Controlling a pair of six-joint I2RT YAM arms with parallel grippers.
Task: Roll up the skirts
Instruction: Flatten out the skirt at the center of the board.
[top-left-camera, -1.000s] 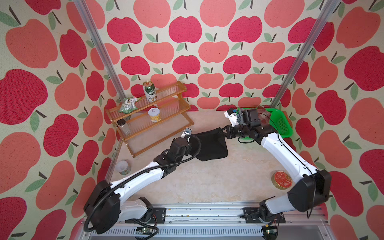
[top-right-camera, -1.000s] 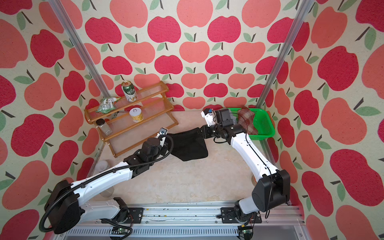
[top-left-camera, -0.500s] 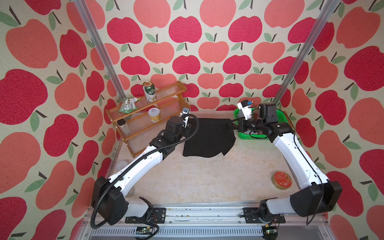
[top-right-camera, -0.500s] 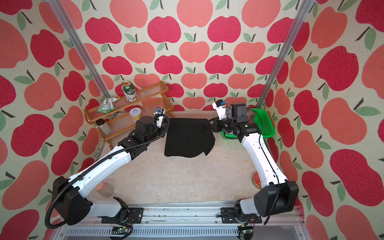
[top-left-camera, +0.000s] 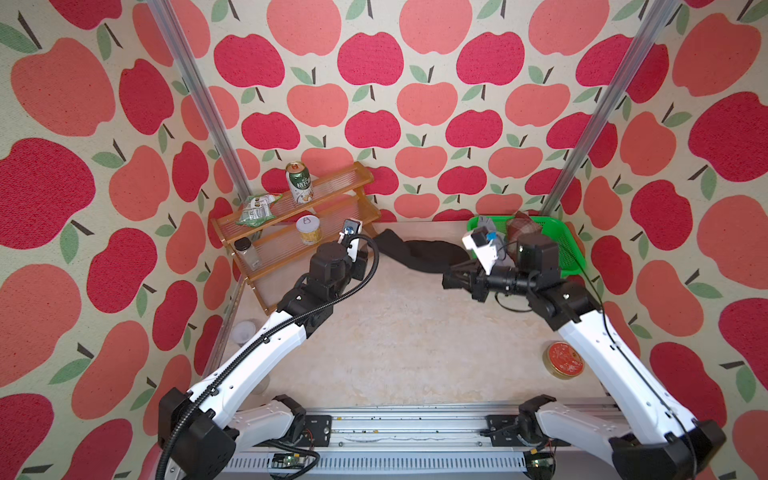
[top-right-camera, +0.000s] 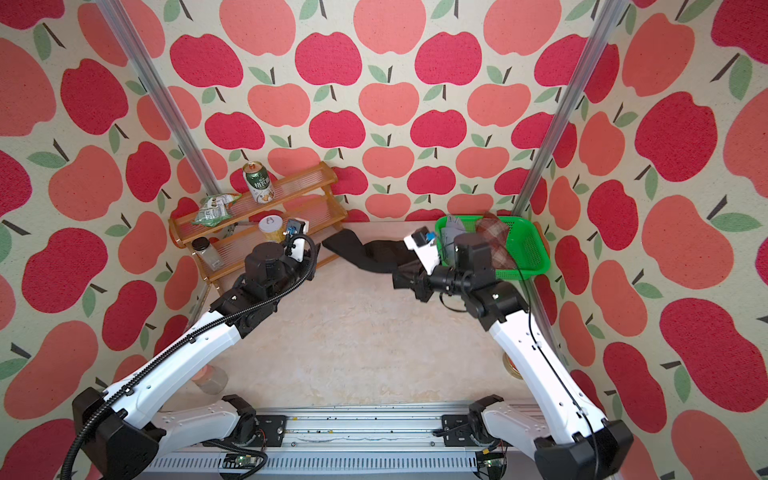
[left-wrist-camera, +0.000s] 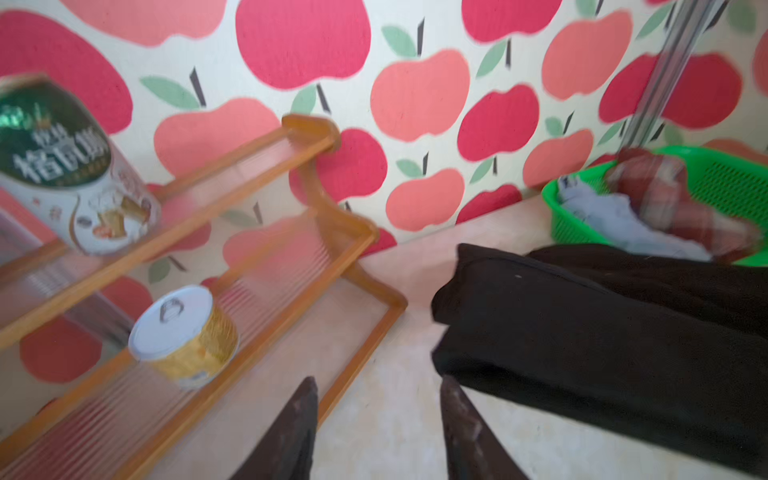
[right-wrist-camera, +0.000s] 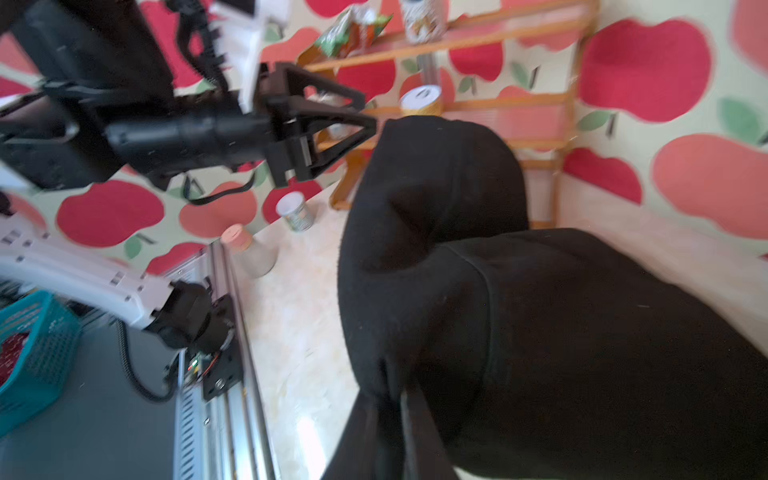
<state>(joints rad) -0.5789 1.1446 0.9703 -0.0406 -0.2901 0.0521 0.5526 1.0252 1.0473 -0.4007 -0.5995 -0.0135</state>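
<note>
Left wrist view: my left pincer (left-wrist-camera: 376, 428) stands parted with nothing between its two dark fingers (left-wrist-camera: 291, 432), over bare table (left-wrist-camera: 395, 407), apart from the black skirt (left-wrist-camera: 602, 340) and near the corner of the wooden shelf rack (left-wrist-camera: 357, 266).

Right wrist view: my right pincer (right-wrist-camera: 392, 432) has its fingers close together with a fold of the black skirt (right-wrist-camera: 540, 332) pinched between them; the frame is blurred, so I cannot tell how firm the grip is.

Black skirt: in both top views it hangs in the air as a bunched, elongated strip (top-left-camera: 419, 251) (top-right-camera: 370, 251) well above the table, running from beside the rack's end to my right pincer (top-left-camera: 451, 280).

Plaid skirt (left-wrist-camera: 665, 195) and pale blue skirt (left-wrist-camera: 602, 216): both in the green basket (top-left-camera: 569, 249) at the back right corner.

Rack (top-left-camera: 291, 232): upper level holds a green can (top-left-camera: 299, 182) and a snack packet (top-left-camera: 255, 210); lower levels hold a yellow tin (top-left-camera: 308, 230) and a small jar (top-left-camera: 245, 251).

Red round tin (top-left-camera: 563, 359): on the table by my right arm, well apart from the skirts.
</note>
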